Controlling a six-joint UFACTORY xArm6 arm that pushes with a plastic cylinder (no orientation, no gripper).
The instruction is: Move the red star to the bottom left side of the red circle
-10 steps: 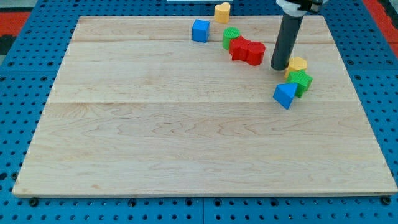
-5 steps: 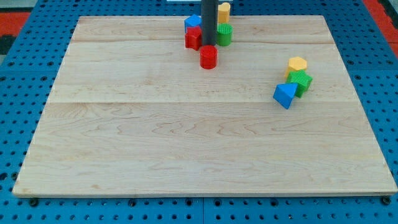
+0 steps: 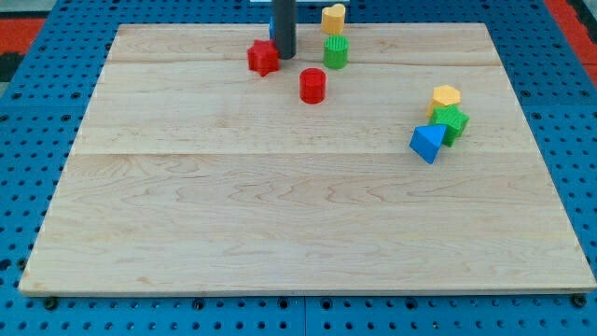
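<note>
Judging progress: the job looks partly done; the red star [image 3: 263, 58] sits up and to the view's left of the red circle [image 3: 312, 86], so it is on the correct side but too high.
Remaining work: as I read it, the star needs to go down the board until it lies below and left of the circle, near it.
Tool state: my tip [image 3: 284, 55] is a plain rod with nothing to open or close; it stands just beside the star's right edge, possibly touching it, though I cannot tell for sure.
Task piece location: the star lies near the view's top, left of centre, apart from the circle.
Next move, as a guess: my tip would have to get round to the star's upper side before pushing downward.
Blocks' make: small, matte, solid-coloured pieces, seemingly plastic; the star is spiky, the circle a short cylinder.
Neighbours up top: a green block [image 3: 335, 52] with ribbed sides, a yellow block [image 3: 333, 17] at the board's edge, and a sliver of a blue block [image 3: 272, 24] behind the rod.
Right-hand cluster: a yellow hexagon [image 3: 446, 96], a green star [image 3: 451, 122] and a blue block [image 3: 427, 142], touching one another, well apart from the task pieces.
Surface: a pale wooden board [image 3: 280, 224] with visible grain and plank seams, lying on a blue perforated base [image 3: 28, 187].
</note>
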